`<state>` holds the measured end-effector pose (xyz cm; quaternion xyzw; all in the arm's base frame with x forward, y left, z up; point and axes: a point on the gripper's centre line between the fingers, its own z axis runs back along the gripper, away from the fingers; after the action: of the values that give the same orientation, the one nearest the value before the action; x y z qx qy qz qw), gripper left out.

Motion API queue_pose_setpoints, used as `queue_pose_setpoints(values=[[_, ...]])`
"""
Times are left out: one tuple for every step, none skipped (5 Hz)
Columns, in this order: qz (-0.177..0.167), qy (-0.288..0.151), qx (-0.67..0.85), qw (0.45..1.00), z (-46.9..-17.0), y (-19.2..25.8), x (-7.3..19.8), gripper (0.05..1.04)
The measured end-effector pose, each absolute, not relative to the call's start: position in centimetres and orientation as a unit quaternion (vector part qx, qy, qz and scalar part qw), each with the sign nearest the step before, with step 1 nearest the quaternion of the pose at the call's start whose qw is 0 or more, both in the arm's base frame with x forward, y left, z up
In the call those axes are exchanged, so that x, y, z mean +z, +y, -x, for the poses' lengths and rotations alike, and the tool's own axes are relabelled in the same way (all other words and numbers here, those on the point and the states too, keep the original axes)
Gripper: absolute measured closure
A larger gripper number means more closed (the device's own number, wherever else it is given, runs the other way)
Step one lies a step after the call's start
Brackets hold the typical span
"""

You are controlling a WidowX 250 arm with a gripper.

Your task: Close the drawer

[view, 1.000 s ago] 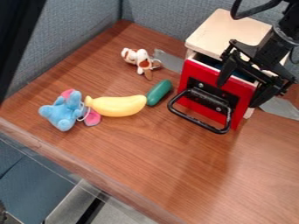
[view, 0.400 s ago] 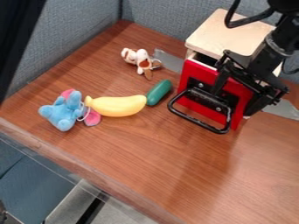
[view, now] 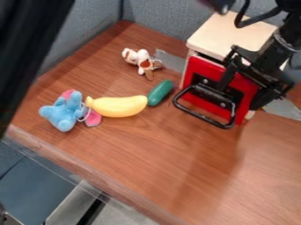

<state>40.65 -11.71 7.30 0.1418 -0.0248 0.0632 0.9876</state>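
Observation:
At the right, the black gripper [view: 240,97] hangs in front of the drawer's red front [view: 201,69], with its fingers spread apart. One finger is over the front beside the black handle [view: 203,116], the other by the front's right edge. The red front stands slightly out from the light wooden cabinet [view: 226,36], with a narrow dark opening seen above it. The gripper and forearm hide the front's upper right part, so contact there cannot be told.
Left of the cabinet lie a green toy vegetable [view: 159,92], a yellow toy banana [view: 117,107], a blue plush toy [view: 62,112] and a small white-and-brown plush [view: 141,59]. Grey partition walls [view: 154,24] stand behind, and grey tape [view: 169,60] is by the cabinet.
The red drawer front and its handle have moved back toward the cabinet, and the dark gap above the front has narrowed. The gripper first moved down over the front, then back with it.

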Motion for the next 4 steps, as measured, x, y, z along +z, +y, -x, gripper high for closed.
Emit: queue_pose_setpoints(values=[[-0.143, -0.031, 0.064, 0.987, -41.6, -12.0, 7.2, 0.083], [-0.142, -0.032, 0.064, 0.987, -41.6, -12.0, 7.3, 0.083], [-0.133, -0.015, 0.074, 0.988, -41.1, -12.0, 6.9, 0.083], [-0.126, 0.015, 0.124, 0.984, -38.6, -10.8, 7.6, 0.084]])
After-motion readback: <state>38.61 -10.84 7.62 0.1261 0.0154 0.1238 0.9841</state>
